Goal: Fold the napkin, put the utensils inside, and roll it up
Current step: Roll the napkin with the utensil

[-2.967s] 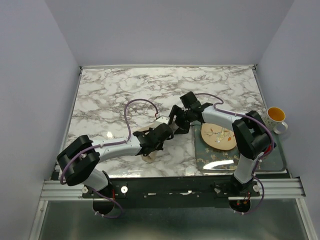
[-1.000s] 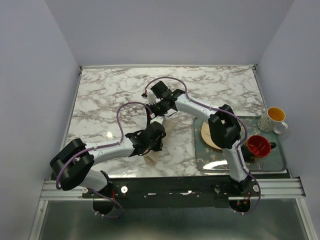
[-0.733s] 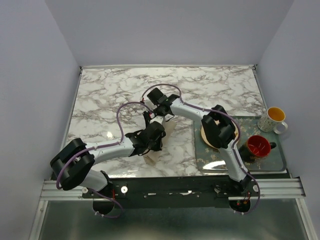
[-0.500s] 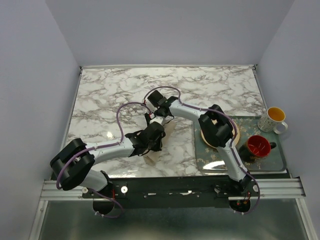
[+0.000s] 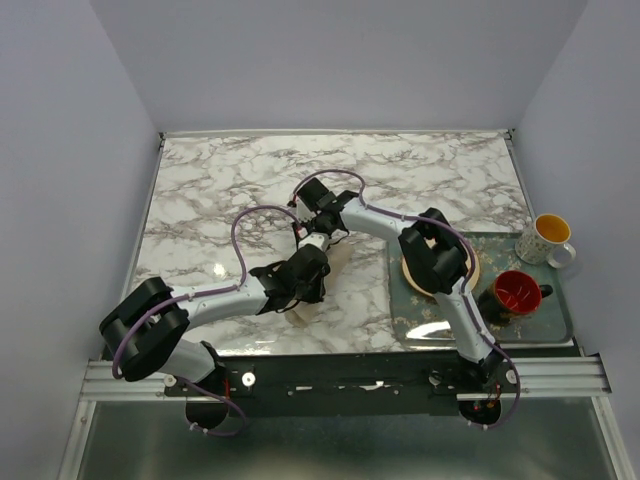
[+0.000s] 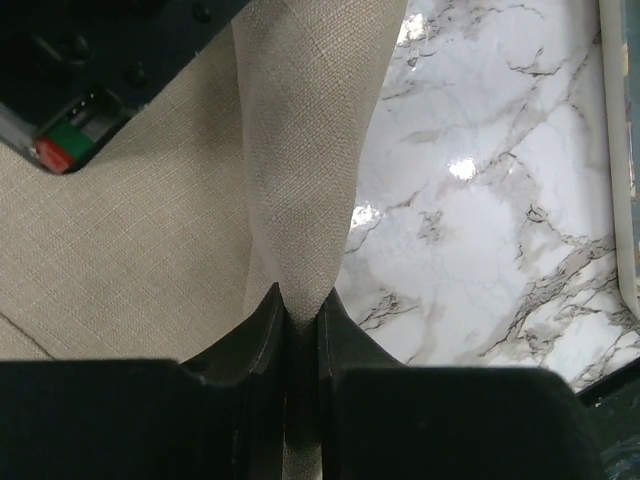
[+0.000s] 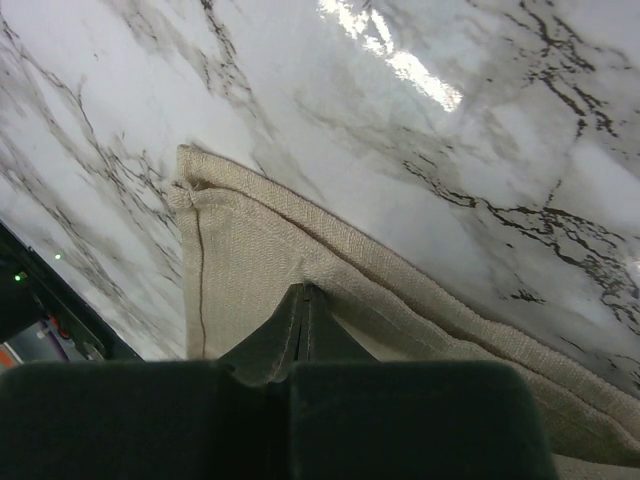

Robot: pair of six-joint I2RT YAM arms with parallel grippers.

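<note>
Left fingers [image 6: 262, 325] are nipped tight on a raised ridge of the napkin [image 6: 130, 240]. The ridge runs straight ahead from the tips, w/ flat cloth to their left and bare bench [image 6: 480, 200] to their right.

Right fingers [image 7: 268, 350] are pressed together, tips down on the cloth. They're prob nipping the top layer just inside the hem, but I can't see cloth btwn them for certain. The napkin corner lies near, ahead and left of the right tips. The hem runs from that corner back past the tips to their right, w/ a second layer edge alongside.

Overhead, both sets of fingers sit close together and the arms hide most of the cloth. The right tips are just beyond the left tips, off to the left of the ridge's line.

Judgement: fold step in hand, not done. The next move turns on that line. Drawing the corner back toward the left fingers, left as anchor, should lay cloth over cloth.

Risk: only one layer caught, so the corner slips.
</note>
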